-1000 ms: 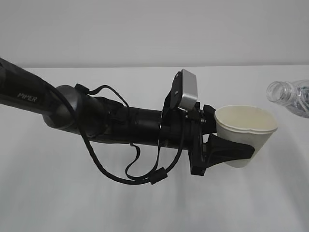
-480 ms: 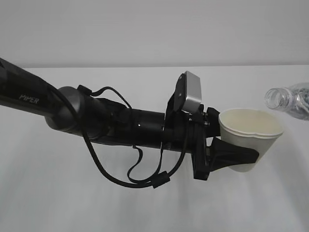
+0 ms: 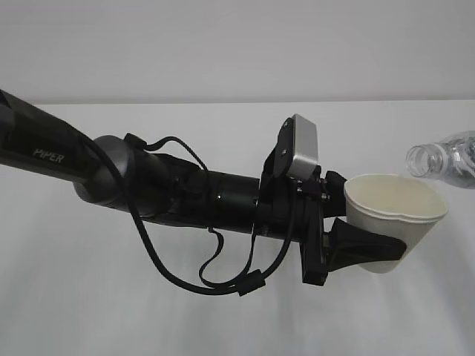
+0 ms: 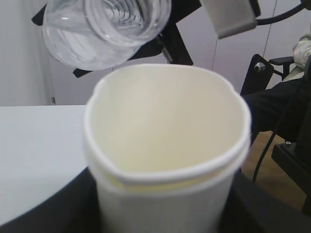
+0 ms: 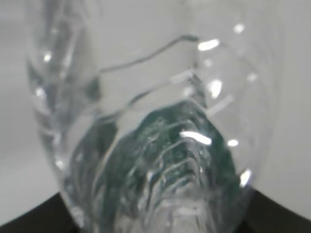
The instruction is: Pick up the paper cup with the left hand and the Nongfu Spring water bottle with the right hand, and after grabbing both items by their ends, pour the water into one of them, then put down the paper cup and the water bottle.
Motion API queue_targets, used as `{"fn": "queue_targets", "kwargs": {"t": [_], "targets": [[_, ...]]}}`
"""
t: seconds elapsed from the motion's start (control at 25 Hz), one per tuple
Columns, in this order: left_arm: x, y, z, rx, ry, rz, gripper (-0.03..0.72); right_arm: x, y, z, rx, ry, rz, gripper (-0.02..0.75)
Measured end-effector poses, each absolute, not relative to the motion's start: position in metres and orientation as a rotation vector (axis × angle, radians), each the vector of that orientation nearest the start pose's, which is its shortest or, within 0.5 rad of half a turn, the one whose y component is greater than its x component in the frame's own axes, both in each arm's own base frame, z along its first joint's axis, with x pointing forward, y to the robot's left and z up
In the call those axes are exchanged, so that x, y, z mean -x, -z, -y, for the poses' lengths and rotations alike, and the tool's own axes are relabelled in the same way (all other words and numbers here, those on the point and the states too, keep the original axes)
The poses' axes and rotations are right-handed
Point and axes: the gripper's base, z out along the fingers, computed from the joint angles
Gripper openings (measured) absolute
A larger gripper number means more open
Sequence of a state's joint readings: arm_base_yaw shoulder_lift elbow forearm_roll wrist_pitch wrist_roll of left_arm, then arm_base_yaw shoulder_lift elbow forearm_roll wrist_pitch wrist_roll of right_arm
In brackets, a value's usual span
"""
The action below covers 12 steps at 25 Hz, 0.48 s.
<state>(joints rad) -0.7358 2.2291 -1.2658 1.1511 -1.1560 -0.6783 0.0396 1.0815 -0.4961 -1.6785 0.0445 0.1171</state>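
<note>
The paper cup (image 3: 397, 215) hangs upright above the white table, with my left gripper (image 3: 393, 231) shut on its lower wall; one black finger (image 3: 367, 248) crosses its near side. In the left wrist view the cup (image 4: 165, 145) fills the lower middle of the frame, its rim squeezed out of round, between my dark fingers (image 4: 43, 208). The Nongfu Spring water bottle (image 3: 449, 156) lies tilted at the right edge, its open mouth just above and right of the cup's rim. It also hovers over the cup's far rim (image 4: 104, 29). My right gripper (image 5: 155, 225) is shut on the bottle (image 5: 155, 145).
The left arm (image 3: 148, 185) stretches across the white table (image 3: 223, 319) with a black cable loop (image 3: 215, 285) hanging under it. A grey wall stands behind. Off the table's right side, the left wrist view shows a dark chair (image 4: 265, 73).
My left arm has carried the cup to the right and slightly lower. The bottle's mouth has dipped a little, so cup rim and bottle mouth now stand closer together.
</note>
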Motion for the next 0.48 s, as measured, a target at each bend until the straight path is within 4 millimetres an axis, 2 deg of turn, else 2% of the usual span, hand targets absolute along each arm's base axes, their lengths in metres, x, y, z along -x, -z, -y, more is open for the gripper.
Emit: {"fn": "queue_targets", "kwargs": {"t": [0.48], "targets": [[-0.268,-0.1377,0.3452,-1.359,1.323,-1.221,0.424,-0.2124,-0.2472,-0.0036,1.614,0.988,-1.53,0.395]]}}
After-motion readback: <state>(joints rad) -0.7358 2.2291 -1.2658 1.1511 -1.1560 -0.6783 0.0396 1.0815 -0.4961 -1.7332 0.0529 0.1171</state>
